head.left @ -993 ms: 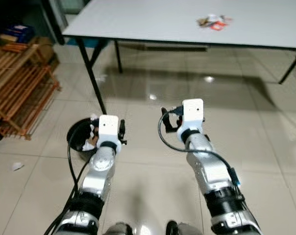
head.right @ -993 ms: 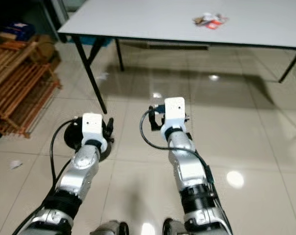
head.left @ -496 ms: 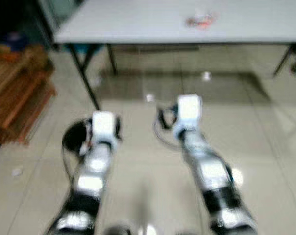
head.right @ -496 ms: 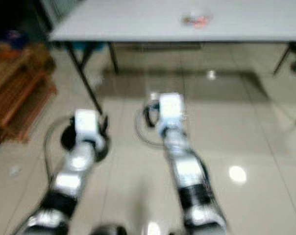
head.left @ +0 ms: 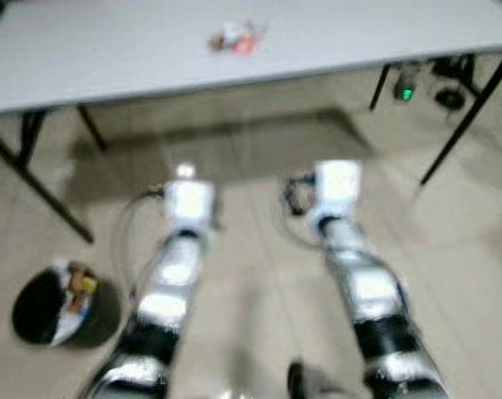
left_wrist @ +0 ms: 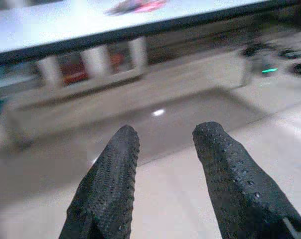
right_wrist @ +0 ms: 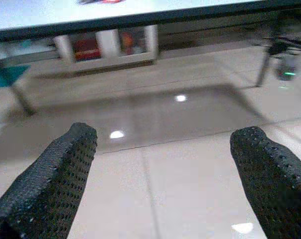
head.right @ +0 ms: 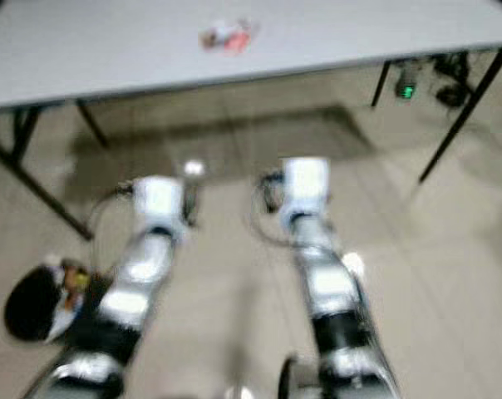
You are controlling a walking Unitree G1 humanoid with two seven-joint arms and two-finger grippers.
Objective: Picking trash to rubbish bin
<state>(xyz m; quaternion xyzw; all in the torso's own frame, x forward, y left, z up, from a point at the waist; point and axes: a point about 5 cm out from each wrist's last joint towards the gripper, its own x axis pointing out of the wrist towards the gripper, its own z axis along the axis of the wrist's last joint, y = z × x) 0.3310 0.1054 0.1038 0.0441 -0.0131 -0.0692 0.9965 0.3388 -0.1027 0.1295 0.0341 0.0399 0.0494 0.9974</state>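
Trash (head.left: 234, 38), a small blurred heap of white and red scraps, lies on the grey table (head.left: 110, 58) at the upper centre of the head views, well apart from both grippers. The rubbish bin (head.left: 47, 306), black and round with bright scraps already inside, stands on the floor at the lower left, beside the robot's left arm.

Both silver arms reach forward over the floor in the middle of the picture. The left gripper (left_wrist: 163, 164) holds nothing, its two black fingers a little apart. The right gripper (right_wrist: 165, 164) is spread wide and also holds nothing.

The head views are smeared, which suggests the robot is moving. Judged from here, the main risk is reaching for the trash while the view is unsteady: the grippers could miss the light scraps or knock them across the smooth tabletop and onto the floor. The table edge and its dark slanted legs (head.left: 463, 116) stand between the robot and the trash, so an arm raised too late could strike the edge.

The floor (head.left: 259, 316) is glossy beige tile with bright reflections. Under the table at the upper right sit dark objects, one with a green light (head.left: 406, 91).
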